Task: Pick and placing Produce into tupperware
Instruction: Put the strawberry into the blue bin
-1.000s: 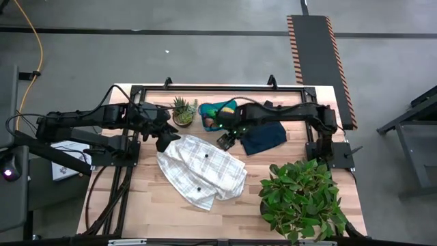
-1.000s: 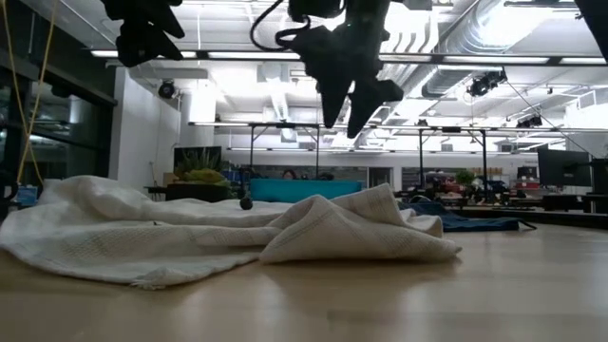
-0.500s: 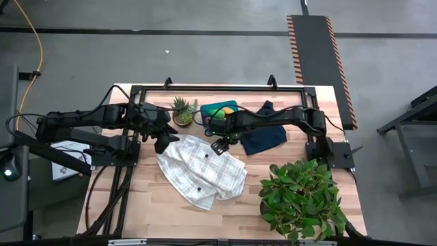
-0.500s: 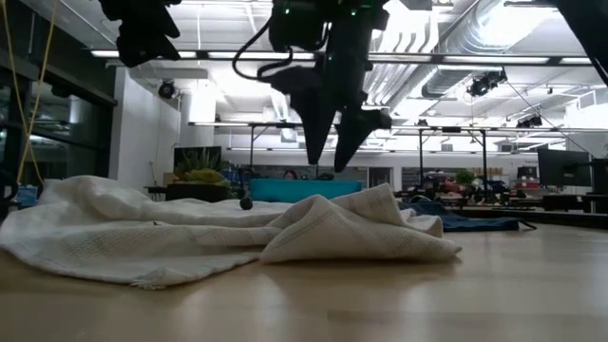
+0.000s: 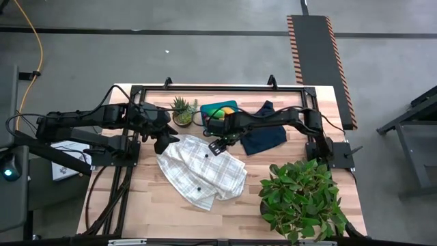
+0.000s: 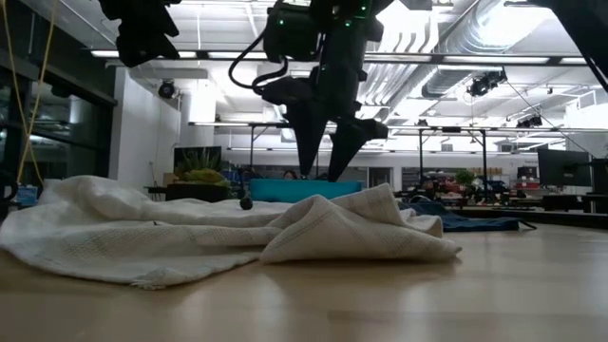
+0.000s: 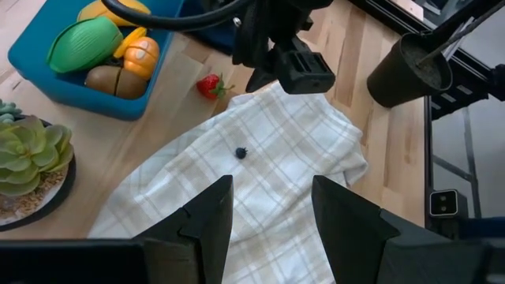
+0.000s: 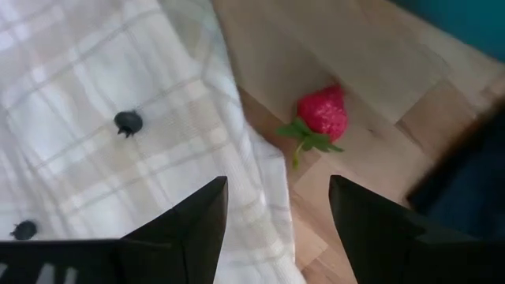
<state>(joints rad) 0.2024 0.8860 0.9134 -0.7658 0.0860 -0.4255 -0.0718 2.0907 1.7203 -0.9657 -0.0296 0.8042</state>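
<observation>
The teal tupperware (image 7: 55, 75) stands near the table's far edge and holds green, orange, brown and yellow produce (image 7: 110, 55). A red strawberry (image 8: 323, 113) lies on the bare wood between the tupperware and the far edge of a white checked cloth (image 5: 201, 171). A small dark berry (image 8: 129, 122) lies on that cloth, another (image 8: 24, 229) farther along it. My right gripper (image 8: 276, 229) hangs open above the cloth's far edge, beside the strawberry, pointing down and touching nothing. My left gripper (image 7: 272, 213) waits open above the cloth's left part.
A small spiky potted plant (image 5: 182, 111) stands left of the tupperware. A dark navy cloth (image 5: 265, 137) lies right of my right gripper. A big leafy plant (image 5: 300, 198) fills the near right corner. A black frame (image 5: 218, 87) runs along the far edge.
My right gripper has come down toward the cloth and drifted a little toward the table's left, away from the tupperware, staying open. The cloth and the produce have kept still.
</observation>
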